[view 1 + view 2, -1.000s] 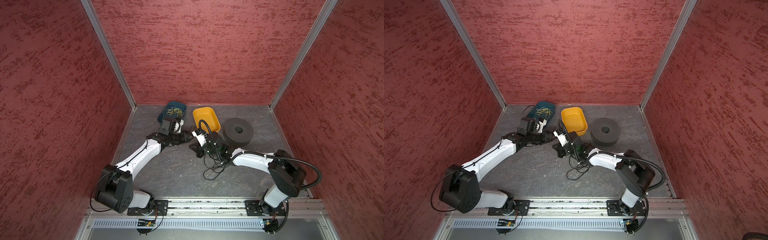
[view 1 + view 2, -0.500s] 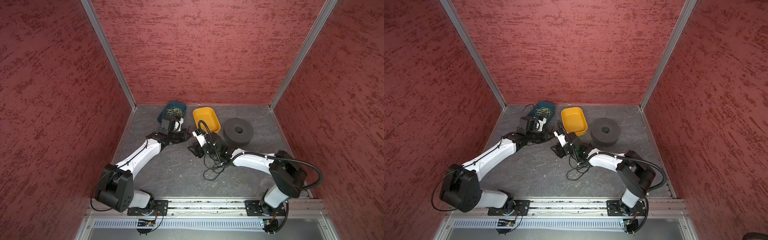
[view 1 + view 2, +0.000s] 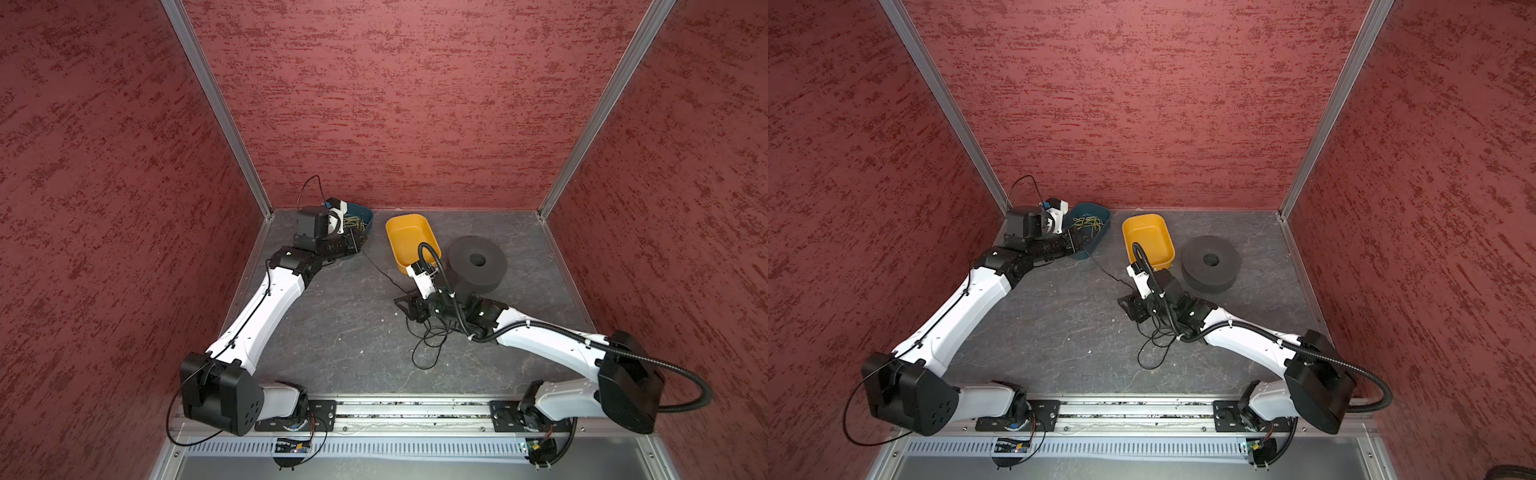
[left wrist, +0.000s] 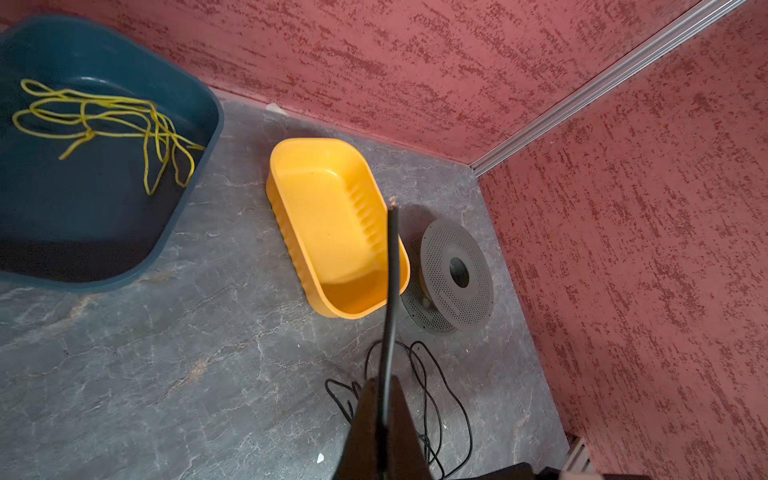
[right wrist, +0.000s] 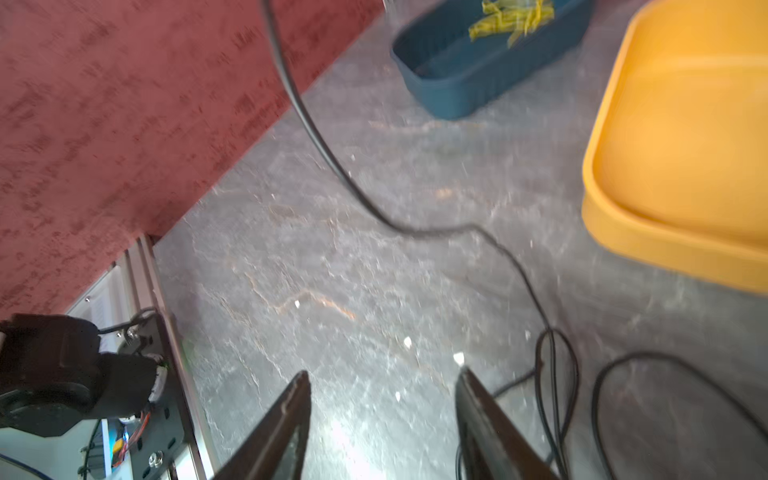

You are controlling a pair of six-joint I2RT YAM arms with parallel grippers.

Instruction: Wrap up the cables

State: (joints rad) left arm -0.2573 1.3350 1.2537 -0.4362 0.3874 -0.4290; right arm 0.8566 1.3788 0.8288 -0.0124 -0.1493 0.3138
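Our left gripper (image 4: 384,384) is clenched on the cable (image 4: 392,257), close to the blue bin (image 4: 210,137). We see the cable pinched between its two fingers. The cut end sticks out past the tips, in line with the yellow bin (image 4: 324,199) and near the spool (image 4: 440,257). In both top views the cable slopes from that grip down across the floor (image 3: 332,332) to a loose tangle at the right gripper (image 5: 382,376). That gripper's fingers (image 5: 291,411) are released and stand apart, with floor showing between them. The loops lie just outside one finger.
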